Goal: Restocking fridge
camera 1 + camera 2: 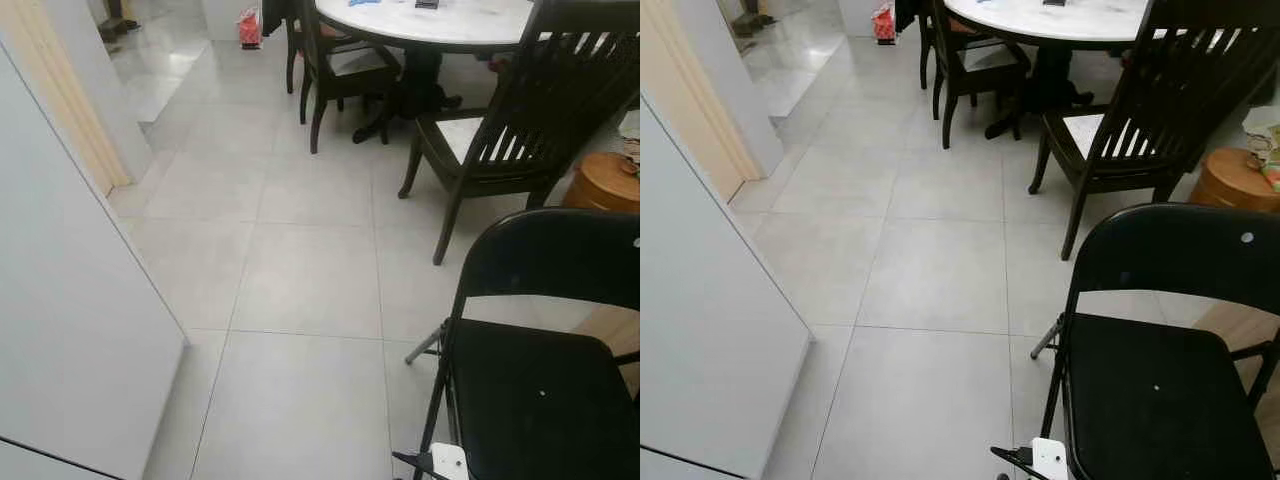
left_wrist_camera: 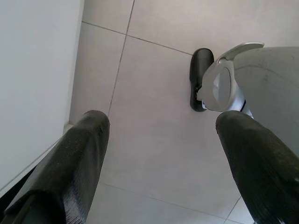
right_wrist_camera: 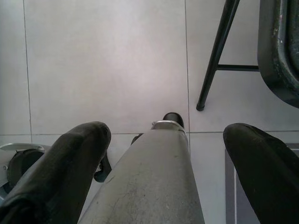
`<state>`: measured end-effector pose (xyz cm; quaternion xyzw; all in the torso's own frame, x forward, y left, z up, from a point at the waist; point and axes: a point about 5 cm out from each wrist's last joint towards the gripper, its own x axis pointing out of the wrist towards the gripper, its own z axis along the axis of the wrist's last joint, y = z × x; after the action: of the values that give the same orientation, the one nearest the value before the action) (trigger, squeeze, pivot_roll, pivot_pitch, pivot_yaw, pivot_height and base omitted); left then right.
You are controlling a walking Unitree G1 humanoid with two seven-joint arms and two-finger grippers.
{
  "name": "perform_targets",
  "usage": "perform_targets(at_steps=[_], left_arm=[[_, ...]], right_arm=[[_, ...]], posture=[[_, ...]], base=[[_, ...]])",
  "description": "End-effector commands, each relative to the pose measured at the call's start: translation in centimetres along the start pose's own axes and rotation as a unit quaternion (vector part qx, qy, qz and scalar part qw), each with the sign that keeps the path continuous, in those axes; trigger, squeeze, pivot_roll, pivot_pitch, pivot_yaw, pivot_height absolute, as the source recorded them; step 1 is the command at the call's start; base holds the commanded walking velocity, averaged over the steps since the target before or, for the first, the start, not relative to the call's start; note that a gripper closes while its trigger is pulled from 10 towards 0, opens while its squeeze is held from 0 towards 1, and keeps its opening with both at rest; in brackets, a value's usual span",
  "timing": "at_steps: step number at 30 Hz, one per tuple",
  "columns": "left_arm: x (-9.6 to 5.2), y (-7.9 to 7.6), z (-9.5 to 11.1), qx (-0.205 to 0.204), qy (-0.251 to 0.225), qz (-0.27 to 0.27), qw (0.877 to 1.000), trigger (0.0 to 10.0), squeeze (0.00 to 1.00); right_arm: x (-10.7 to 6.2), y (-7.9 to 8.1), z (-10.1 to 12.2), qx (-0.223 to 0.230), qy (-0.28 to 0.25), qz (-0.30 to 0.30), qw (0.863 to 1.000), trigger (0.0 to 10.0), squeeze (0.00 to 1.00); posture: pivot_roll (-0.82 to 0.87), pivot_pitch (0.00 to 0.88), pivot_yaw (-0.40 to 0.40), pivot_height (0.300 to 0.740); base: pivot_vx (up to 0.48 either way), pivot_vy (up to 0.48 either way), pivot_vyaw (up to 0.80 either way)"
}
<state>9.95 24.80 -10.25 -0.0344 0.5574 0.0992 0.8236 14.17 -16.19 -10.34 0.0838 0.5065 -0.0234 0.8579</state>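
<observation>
Large pale grey floor tiles [image 1: 300, 270] spread across a home dining area, seen from the robot's head camera. Along the left edge stood a tall white panel [image 1: 70, 330], most likely the fridge side or door, though the view was too partial to be certain; no goods for restocking could be made out near it. Beyond it, a cream door frame [image 1: 60, 90] led towards a brighter, glossier floor. At the far edge of the tiles sat a small red bag [image 1: 249, 28]. To its right, a round white table [image 1: 430, 20] on a dark pedestal was flanked by dark wooden chairs [image 1: 500, 130], one with a slatted back drawn out from the table. A round wooden stool [image 1: 603, 182] stood at the right edge. Nearest the camera, at the lower right corner, was a black folding chair [image 1: 530, 380] with a padded seat.

The left gripper [image 2: 161, 163] hung low over the tiles just beside the white panel, its two black fingers [image 2: 74, 168] spread wide and empty, with the robot's own foot [image 2: 200, 77] visible below. The right gripper [image 3: 163, 172] likewise pointed at the floor, fingers apart and holding nothing, the robot's silver leg [image 3: 154, 182] between them and a leg of the folding chair close by.
</observation>
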Motion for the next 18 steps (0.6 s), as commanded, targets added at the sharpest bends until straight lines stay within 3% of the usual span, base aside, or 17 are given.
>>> perform_targets(at_steps=[1, 5, 9, 11, 12, 13, 18], left_arm=[[-0.1, 0.3, -0.3, -0.006, 0.004, 0.0, 1.0, 10.0, 0.0], [-0.1, 0.2, -0.2, -0.008, 0.001, -0.002, 1.0, 10.0, 0.0], [-0.1, 0.1, -0.1, -0.003, -0.001, -0.005, 1.0, 10.0, 0.0], [0.0, 0.1, -0.1, 0.0, -0.001, -0.007, 1.0, 10.0, 0.0], [0.0, 0.1, 0.0, 0.003, -0.001, -0.008, 1.0, 10.0, 0.0], [0.0, 0.1, 0.0, 0.003, -0.002, -0.009, 1.0, 10.0, 0.0], [0.0, 0.1, 0.0, 0.001, -0.003, -0.01, 1.0, 10.0, 0.0]], right_arm=[[-0.2, -0.2, -1.4, -0.006, 0.021, -0.012, 1.0, 10.0, 0.0], [-0.3, -0.8, -0.9, -0.006, -0.012, -0.07, 0.997, 10.0, 0.0], [-0.6, -1.3, -0.6, 0.038, -0.052, -0.13, 0.989, 10.0, 0.0], [-1.5, -7.8, 5.2, 0.054, -0.123, -0.17, 0.976, 10.0, 0.0], [-2.2, -9.8, 7.3, 0.063, -0.154, -0.18, 0.969, 10.0, 0.0], [-2.7, -10.9, 8.5, 0.075, -0.176, -0.188, 0.963, 10.0, 0.0], [-3.4, -11.8, 10.1, 0.123, -0.228, -0.207, 0.944, 10.0, 0.0]], posture=[[-0.05, 0.065, 0.033, 0.74], [-0.06, 0.064, 0.033, 0.74], [-0.07, 0.066, 0.037, 0.74], [-0.08, 0.066, 0.037, 0.74], [-0.08, 0.066, 0.037, 0.74], [-0.08, 0.066, 0.037, 0.74], [-0.08, 0.064, 0.041, 0.74]], base=[[0.0, 0.0, 0.0], [0.0, 0.0, 0.0], [0.0, 0.0, 0.0], [0.0, 0.0, 0.0], [0.0, 0.0, 0.0], [0.0, 0.0, 0.0], [0.0, 0.0, 0.0]])
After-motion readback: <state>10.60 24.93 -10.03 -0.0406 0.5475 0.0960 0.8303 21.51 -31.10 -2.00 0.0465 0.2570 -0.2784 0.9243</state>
